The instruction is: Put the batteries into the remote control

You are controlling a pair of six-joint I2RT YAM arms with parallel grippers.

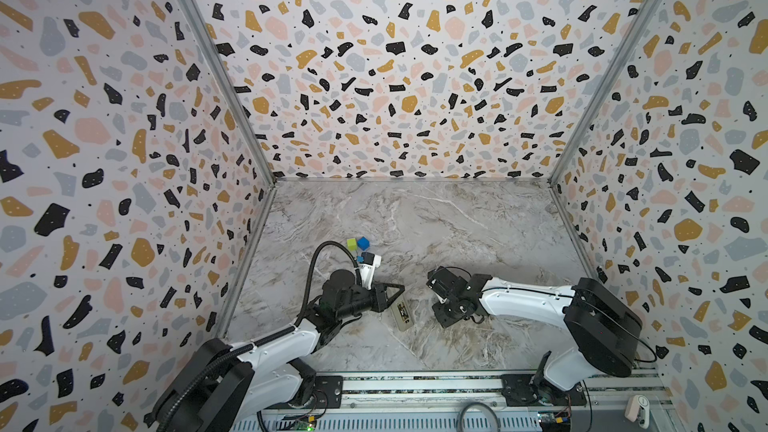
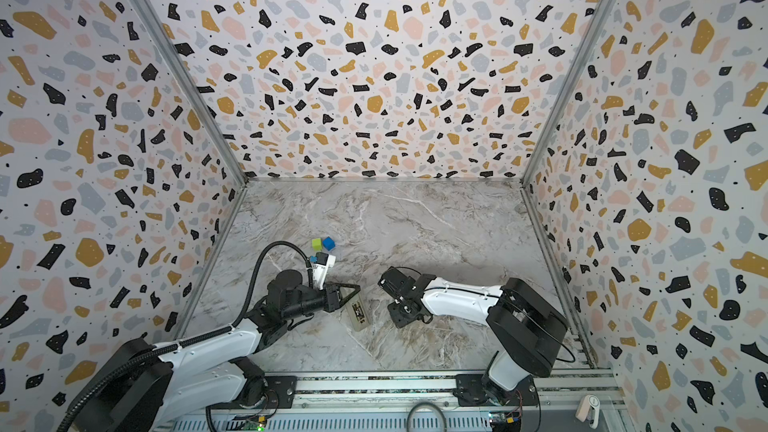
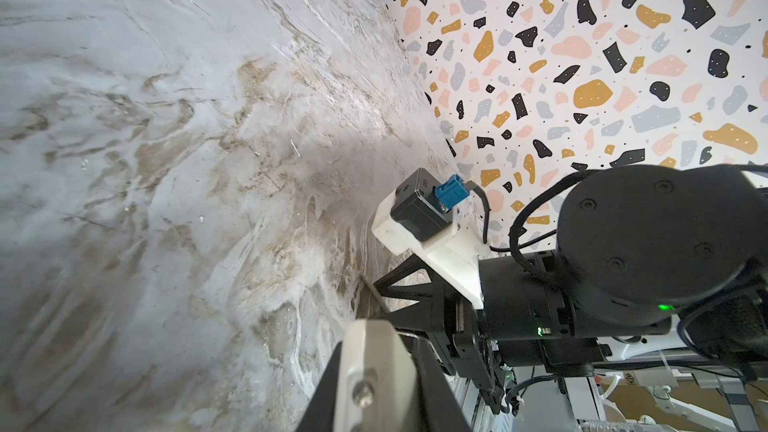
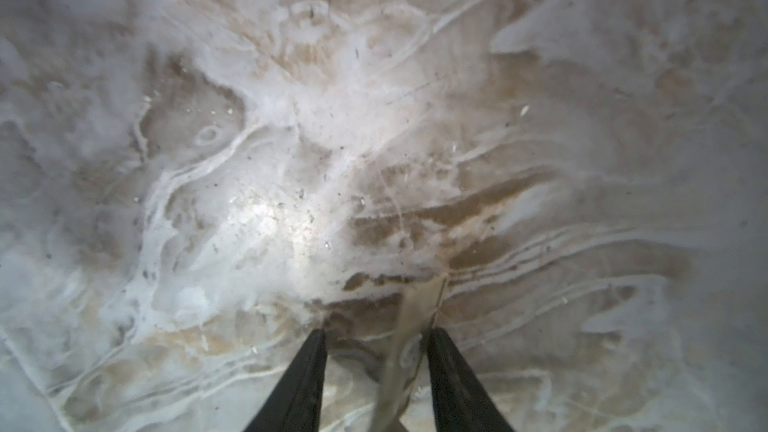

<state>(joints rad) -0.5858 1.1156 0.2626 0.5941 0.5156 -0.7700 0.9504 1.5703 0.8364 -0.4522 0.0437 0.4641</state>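
The remote control (image 1: 403, 314) (image 2: 358, 314) is held up over the marble table, a slim pale handset with dark marks on its upper face. My left gripper (image 1: 401, 287) (image 3: 379, 340) reaches in from the left, its tip just beyond the remote's far end. Its black fingers are shut on the remote. My right gripper (image 4: 376, 332) (image 3: 378, 290) points down at the table right of the remote. Its jaws stand apart, and a thin beige strip (image 4: 415, 317) leans against one finger. The batteries show in the remote's open compartment.
A green cube (image 1: 352, 243) and a blue cube (image 1: 363, 243) sit together on the table behind the left arm. Patterned walls close the table on three sides. The arms' metal rail (image 1: 415, 384) runs along the front edge.
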